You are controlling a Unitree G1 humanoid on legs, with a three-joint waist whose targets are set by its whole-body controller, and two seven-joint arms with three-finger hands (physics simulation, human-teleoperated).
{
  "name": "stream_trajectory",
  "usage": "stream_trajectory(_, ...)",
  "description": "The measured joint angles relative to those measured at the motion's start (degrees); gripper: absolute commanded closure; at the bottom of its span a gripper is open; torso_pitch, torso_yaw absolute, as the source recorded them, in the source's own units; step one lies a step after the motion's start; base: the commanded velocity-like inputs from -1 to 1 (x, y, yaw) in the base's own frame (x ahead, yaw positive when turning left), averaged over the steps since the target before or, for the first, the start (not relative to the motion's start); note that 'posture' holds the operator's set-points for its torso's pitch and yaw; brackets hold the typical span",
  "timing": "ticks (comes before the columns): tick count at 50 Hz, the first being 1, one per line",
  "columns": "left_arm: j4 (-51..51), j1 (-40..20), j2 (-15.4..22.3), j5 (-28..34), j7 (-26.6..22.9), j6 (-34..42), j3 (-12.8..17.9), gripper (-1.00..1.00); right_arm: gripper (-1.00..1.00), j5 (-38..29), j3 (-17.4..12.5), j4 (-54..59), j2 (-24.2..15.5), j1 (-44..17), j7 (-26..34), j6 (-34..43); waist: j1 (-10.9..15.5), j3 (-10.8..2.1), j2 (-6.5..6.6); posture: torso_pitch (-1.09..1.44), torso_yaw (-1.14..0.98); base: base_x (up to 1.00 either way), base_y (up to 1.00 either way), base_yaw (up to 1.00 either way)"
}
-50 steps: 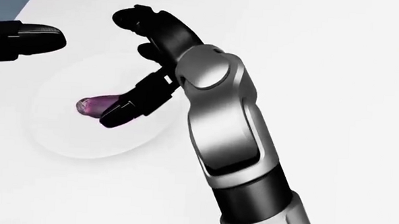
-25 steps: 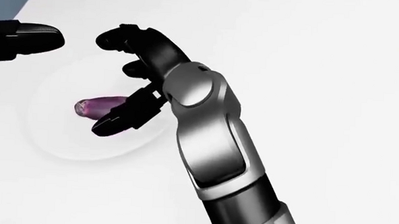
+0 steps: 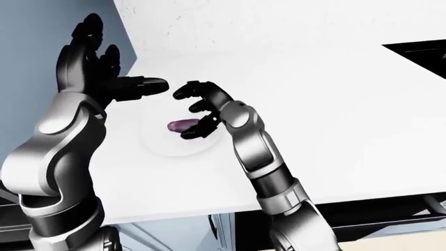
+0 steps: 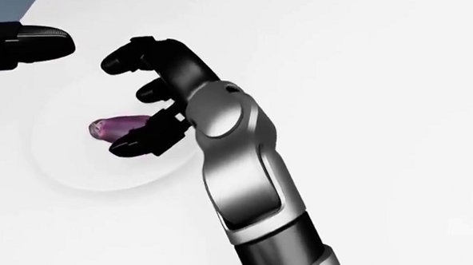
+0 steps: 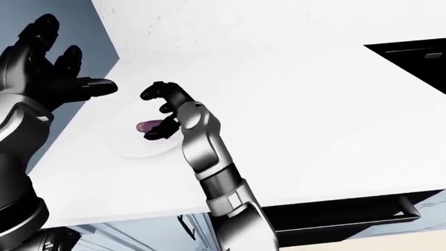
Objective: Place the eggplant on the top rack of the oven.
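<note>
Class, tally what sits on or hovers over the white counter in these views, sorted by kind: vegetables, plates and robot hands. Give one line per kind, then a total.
Vegetables: 1, the purple eggplant
Plates: 1, the white plate under it
Robot hands: 2, the left hand raised and open, the right hand open around the eggplant
Total: 4

One eggplant, centre left of the head view. One plate under it. Two hands: left, upper left; right, centre.
</note>
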Motion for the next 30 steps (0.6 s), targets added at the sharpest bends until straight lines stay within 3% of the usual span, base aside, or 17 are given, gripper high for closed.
stream_trajectory(13,0.3,0.1,0.1,-0.2,0.0,-0.3,0.0,-1.0,-0.26,-3.8,0.2,1.6,0.9,1.8,-0.3,-4.4,0.0,-0.03,0.08,0.0,0.0,0.0,0.0,0.0)
stream_trajectory(30,0.4,-0.1,0.0,0.0,0.1,-0.2,-0.2,-1.0,-0.25,-3.1,-0.8,7.4,0.7,0.3,-4.2,-9.7,0.1,-0.19,0.11,0.0,0.0,0.0,0.0,0.0)
